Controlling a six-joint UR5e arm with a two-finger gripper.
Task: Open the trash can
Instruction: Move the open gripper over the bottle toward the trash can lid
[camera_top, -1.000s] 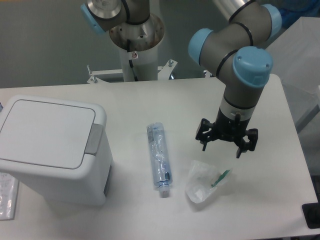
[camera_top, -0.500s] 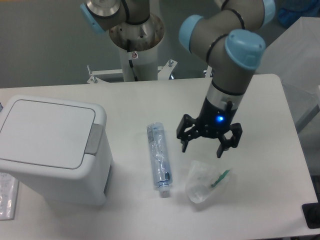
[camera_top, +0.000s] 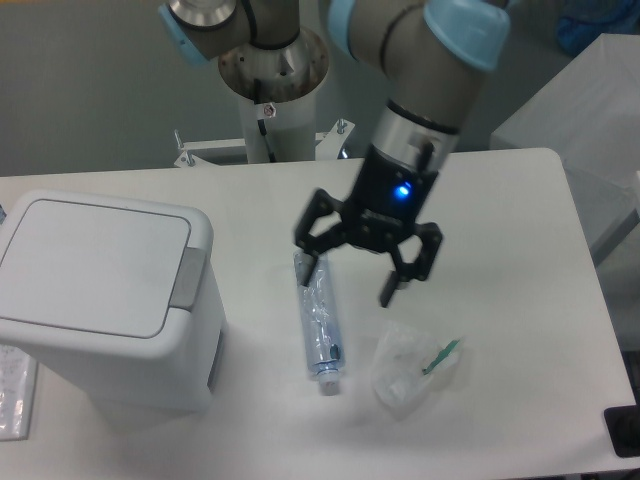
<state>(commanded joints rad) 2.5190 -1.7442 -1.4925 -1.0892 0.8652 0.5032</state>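
- Hovering above the middle of the table (camera_top: 520, 200), gripper (camera_top: 352, 272) spread wide, fingers splayed, nothing held between them.
- Sitting at the left edge of the table, toward the front corner: trash can (camera_top: 100, 300), upright, biggest thing in sight.
- Lying flat and shut on top, lid (camera_top: 95, 262) flush with the rim all round; no gap showing anywhere.
- Running down the lid's right side, grey push tab (camera_top: 188, 277), untouched, well apart from the gripper.
- Lying between trash can and gripper, a clear plastic tube (camera_top: 319, 320), lengthwise toward the front edge, just below the near finger.
- Resting nearer the front edge, right of the tube, a crumpled clear wrapper (camera_top: 405, 365) with a bit of green inside.
- Peeking out at the front left corner beside the trash can, a flat clear packet (camera_top: 15, 395), partly cut off.
- Judging progress: nothing of the opening done yet, only the approach in hand.
- Remaining, by the look of it: crossing over the tube to the tab, pressing it down, letting the lid spring up.
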